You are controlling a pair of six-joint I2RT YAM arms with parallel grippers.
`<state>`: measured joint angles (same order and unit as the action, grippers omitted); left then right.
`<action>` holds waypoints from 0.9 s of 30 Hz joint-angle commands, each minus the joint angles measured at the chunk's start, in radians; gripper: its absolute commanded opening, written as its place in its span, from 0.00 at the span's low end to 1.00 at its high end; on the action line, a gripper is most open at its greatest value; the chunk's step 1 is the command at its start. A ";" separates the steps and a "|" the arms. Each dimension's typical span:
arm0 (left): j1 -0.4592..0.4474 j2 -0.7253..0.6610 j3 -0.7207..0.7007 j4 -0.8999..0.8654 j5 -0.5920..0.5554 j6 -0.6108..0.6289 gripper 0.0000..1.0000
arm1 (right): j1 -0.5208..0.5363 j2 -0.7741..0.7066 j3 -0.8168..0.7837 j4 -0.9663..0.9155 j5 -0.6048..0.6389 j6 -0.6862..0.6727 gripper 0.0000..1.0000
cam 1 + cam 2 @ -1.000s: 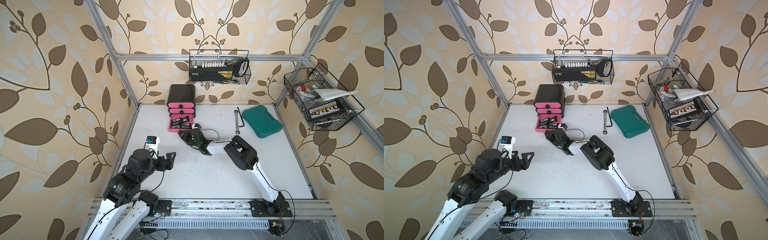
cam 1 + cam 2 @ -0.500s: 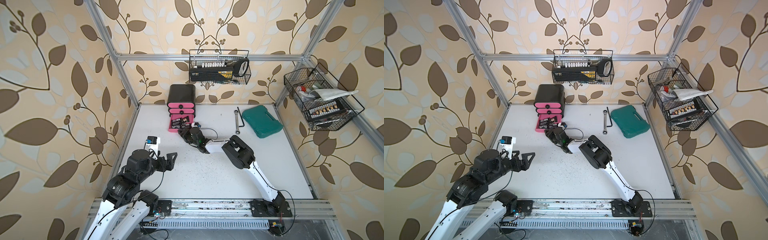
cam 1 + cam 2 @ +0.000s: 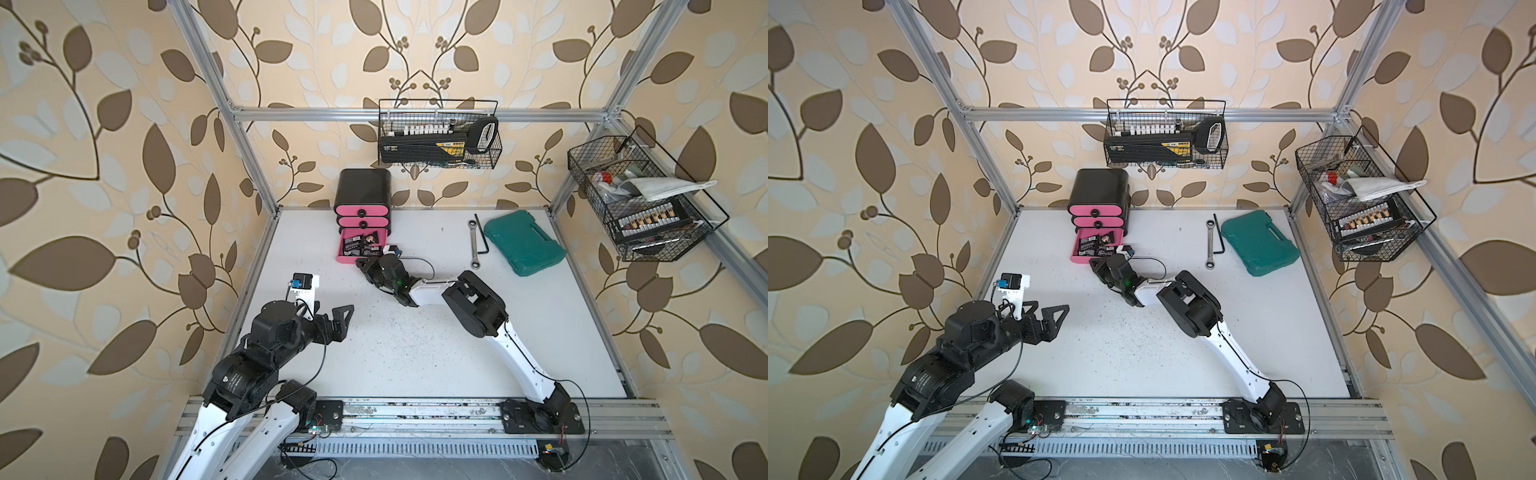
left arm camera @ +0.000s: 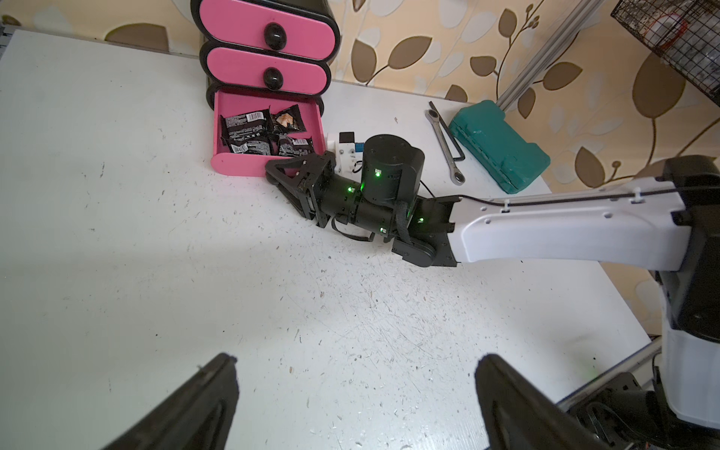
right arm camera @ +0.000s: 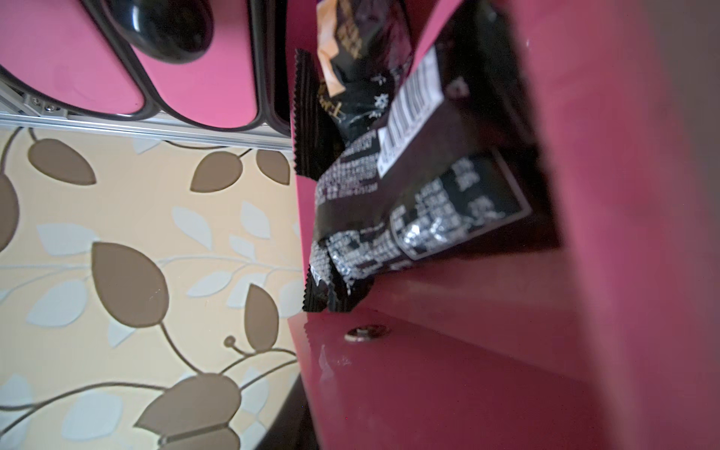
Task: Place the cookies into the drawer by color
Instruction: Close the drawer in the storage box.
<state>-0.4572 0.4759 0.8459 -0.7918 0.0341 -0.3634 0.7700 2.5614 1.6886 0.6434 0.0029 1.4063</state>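
Sorting looks close to finished, judging by what lies where. The black cookies [image 4: 245, 130] (four packets, as far as I can count) sit in the pulled-out bottom tray [image 4: 233, 165] of the drawer [image 3: 363, 189]. They are just beyond the tips of the right gripper [image 4: 274, 177], on the far side of the tray's pink front wall. In both top views no packet lies loose on the table [image 3: 415, 353], neither between the left fingers nor near the right ones. The upper two fronts [image 4: 269, 37] are shut, so any yellow-green or white packets inside cannot be seen. My judgement is that they are in there and that closing the bottom tray is what is left.

The left gripper [image 3: 348, 323] hangs over bare table, well apart from the drawer, with its fingers [image 4: 202, 401] spread wide and nothing between them. The right fingers [image 4: 300, 167] stand narrow, tips at the middle of the tray's front, where its knob should be. The knob itself is hidden behind them, and I cannot tell whether they have pinched it. The right wrist view misses the fingers but for a dark, blurred bit at its bottom edge. It shows black packets [image 5: 420, 195] just past them in the tray, a blurred pink wall, and a screw head [image 5: 366, 333] that may be the knob's fastening.
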 commanded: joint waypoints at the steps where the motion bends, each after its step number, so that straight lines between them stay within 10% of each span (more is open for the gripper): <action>1: 0.007 0.004 -0.002 0.025 0.003 0.014 0.98 | -0.006 -0.025 -0.039 0.007 0.009 -0.020 0.23; 27: 0.011 0.010 -0.001 0.019 0.001 0.017 0.98 | -0.058 0.116 0.376 -0.174 0.036 -0.063 0.24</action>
<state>-0.4572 0.4778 0.8459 -0.7918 0.0334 -0.3634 0.7181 2.6553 1.9800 0.4244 0.0093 1.3796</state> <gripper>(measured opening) 0.984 0.289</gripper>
